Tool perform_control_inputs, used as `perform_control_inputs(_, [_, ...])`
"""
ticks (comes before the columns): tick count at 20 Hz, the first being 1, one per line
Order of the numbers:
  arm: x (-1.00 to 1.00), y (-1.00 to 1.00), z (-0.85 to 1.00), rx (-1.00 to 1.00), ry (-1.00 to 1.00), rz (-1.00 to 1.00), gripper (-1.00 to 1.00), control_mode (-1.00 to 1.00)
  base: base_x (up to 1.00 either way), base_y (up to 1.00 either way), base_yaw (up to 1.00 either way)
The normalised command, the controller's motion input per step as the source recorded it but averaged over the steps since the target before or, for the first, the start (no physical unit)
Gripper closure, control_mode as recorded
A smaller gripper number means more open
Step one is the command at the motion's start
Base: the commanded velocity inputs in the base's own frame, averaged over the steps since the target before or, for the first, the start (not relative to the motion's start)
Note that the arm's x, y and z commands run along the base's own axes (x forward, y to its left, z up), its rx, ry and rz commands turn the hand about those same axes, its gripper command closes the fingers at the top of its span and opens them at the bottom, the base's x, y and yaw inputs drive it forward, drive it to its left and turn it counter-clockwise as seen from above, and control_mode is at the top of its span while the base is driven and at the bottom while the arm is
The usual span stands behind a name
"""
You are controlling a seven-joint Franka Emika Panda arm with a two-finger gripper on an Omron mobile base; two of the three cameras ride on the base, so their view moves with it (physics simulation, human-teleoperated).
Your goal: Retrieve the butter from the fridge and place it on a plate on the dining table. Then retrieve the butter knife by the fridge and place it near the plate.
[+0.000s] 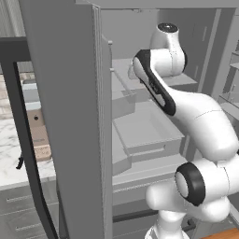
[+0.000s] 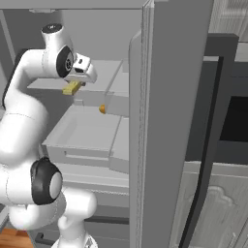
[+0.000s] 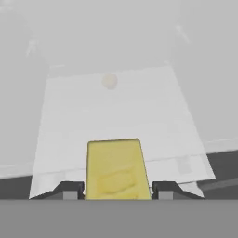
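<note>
With the gripper (image 3: 116,190) clamped on the butter (image 3: 116,168) inside the open fridge (image 2: 169,121), above its shelf (image 3: 116,111), withdraw straight and level, clear of the door edge.

You get flat, even rendered light in both base views, with no glare and only soft shading inside the fridge (image 1: 140,107). Edges look coarse and jagged. Your hand view is paler and hazy: the butter (image 3: 116,167) reads clearly, while a small round shape beyond it is washed out.
</note>
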Motion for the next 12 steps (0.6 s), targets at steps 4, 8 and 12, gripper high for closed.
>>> perform_control_inputs(4, [-0.98,-0.19,0.0,0.0,-0.01,0.34,1.0,-1.0,0.0,0.0,0.0])
perform_control_inputs(8, [-0.81,0.06,-0.06,-0.04,0.08,0.06,1.0,-1.0,0.0,0.0,0.0])
perform_control_inputs(12, [-0.49,0.03,-0.17,-0.08,0.15,-0.07,1.0,-1.0,0.0,0.0,0.0])
